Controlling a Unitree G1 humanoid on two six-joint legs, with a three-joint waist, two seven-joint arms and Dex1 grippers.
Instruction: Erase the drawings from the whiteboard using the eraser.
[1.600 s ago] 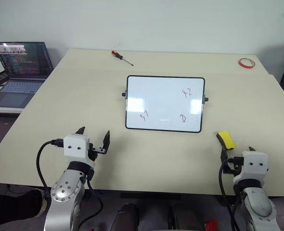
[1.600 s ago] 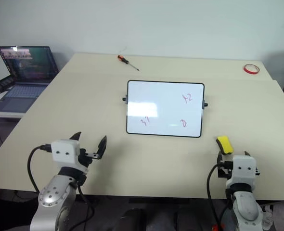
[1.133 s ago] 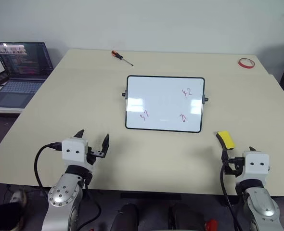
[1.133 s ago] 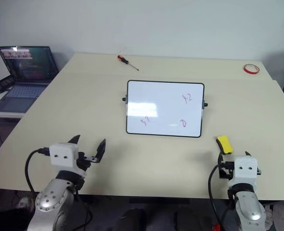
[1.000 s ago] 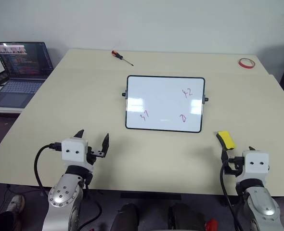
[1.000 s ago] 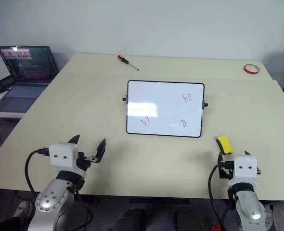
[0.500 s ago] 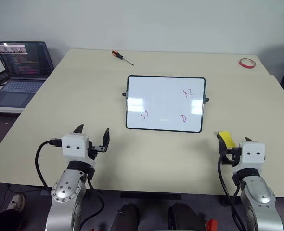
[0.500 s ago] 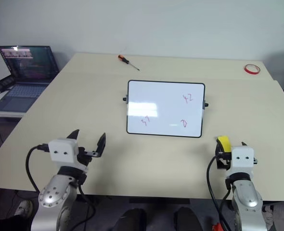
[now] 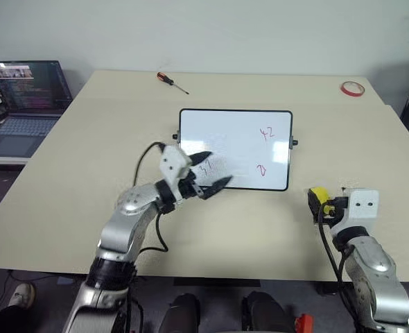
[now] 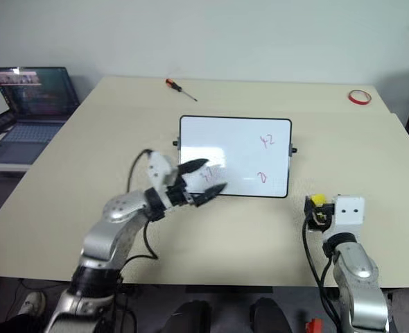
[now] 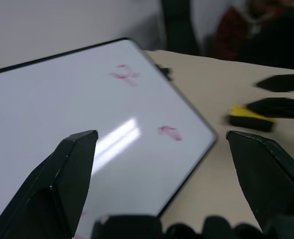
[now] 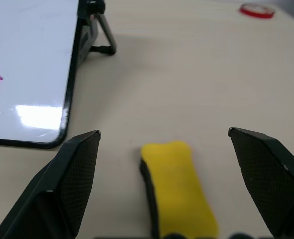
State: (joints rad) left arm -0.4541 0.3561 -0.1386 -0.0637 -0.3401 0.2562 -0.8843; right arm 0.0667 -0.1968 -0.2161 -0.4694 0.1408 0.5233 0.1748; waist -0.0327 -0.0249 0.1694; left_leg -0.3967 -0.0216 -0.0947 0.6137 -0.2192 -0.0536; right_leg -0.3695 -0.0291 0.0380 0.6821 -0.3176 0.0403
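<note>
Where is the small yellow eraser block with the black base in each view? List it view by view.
Left eye: eraser, lower right, at right gripper.
Right eye, lower right.
Left wrist, right of whiteboard.
Right wrist, bottom centre.
Shared landmark: the whiteboard's near right corner.

We list a beige table [image 9: 73, 159] with a matte top, taking up most of the frame. At its far edge, upper centre-left, we note a screwdriver [image 9: 172, 81] with a red and black handle, lying flat, shaft pointing toward the lower right. At the upper right, near the table's far corner, we record a red tape roll [image 9: 352, 88], lying flat. At the upper left, off the table on a separate lower surface, we enter a laptop [image 9: 23, 94], open, screen lit, keyboard toward the lower edge of the frame. A pale wall [image 9: 225, 31] runs along the top.
</note>
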